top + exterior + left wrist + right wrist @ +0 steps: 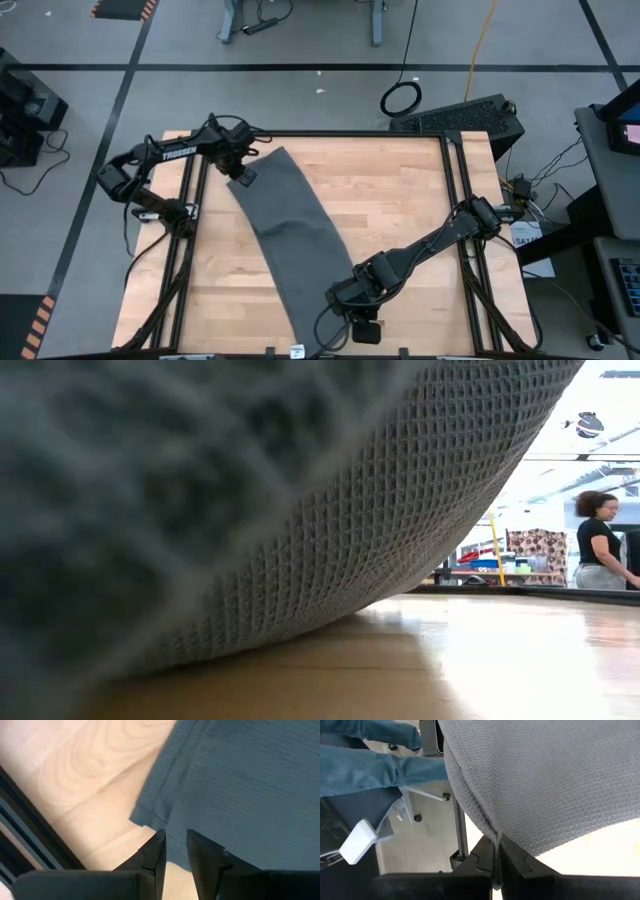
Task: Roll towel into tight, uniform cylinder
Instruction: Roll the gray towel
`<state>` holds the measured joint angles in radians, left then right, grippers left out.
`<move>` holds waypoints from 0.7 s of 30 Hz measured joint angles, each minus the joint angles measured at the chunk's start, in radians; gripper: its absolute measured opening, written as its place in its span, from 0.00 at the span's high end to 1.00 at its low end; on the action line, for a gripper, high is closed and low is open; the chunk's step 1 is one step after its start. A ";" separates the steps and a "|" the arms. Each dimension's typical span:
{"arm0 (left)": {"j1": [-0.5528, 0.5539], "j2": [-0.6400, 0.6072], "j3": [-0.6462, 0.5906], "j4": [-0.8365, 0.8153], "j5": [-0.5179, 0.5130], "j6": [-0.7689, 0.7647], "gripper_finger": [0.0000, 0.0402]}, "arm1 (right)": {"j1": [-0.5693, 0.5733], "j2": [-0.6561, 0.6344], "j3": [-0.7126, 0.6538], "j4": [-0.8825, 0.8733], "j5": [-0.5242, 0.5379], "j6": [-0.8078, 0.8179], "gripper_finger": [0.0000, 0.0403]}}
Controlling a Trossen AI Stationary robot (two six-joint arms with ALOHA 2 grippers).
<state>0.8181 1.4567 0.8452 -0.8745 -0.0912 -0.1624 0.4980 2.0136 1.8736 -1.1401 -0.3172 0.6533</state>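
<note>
The dark grey towel [285, 235] lies as a long curved strip from the table's far left to its near edge. My left gripper [240, 180] is at the towel's far end, its fingers close together at the cloth's edge by a corner [145, 817]. My right gripper [345, 298] is shut on the towel's near end. The low view shows that end [300, 510] raised off the wood. No white tag shows on the cloth. My left gripper [175, 852] has the towel's far edge [175, 837] below its two fingers, just beside the corner, coming from above. The cloth around it lies flat on the table. My right gripper [496, 857] pinches the towel's right edge [492, 832] near its near end, where the cloth gathers into a fold between the fingers. That end is lifted, and the cloth sags down to the table [300, 635].
Black frame rails [195, 250] [465, 250] run along the table's left and right sides. Bare wood [400, 200] lies to the right of the towel. A person [598, 550] stands far behind the table. Legs in jeans [370, 765] and a chair base show beyond the table's edge.
</note>
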 joint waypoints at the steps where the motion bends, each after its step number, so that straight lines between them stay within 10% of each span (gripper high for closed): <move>1: 0.004 0.008 0.000 0.002 -0.003 0.012 0.78 | 0.000 0.000 0.000 0.000 0.000 0.000 1.00; 13: 0.029 0.016 -0.091 -0.011 0.031 -0.033 0.58 | -0.002 0.000 0.000 0.006 0.000 -0.019 1.00; 21: 0.029 0.016 -0.118 0.061 0.040 0.021 0.64 | -0.002 0.000 0.000 0.007 0.000 -0.035 1.00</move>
<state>0.8467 1.4727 0.7273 -0.8133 -0.0509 -0.1418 0.4965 2.0136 1.8736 -1.1336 -0.3168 0.6180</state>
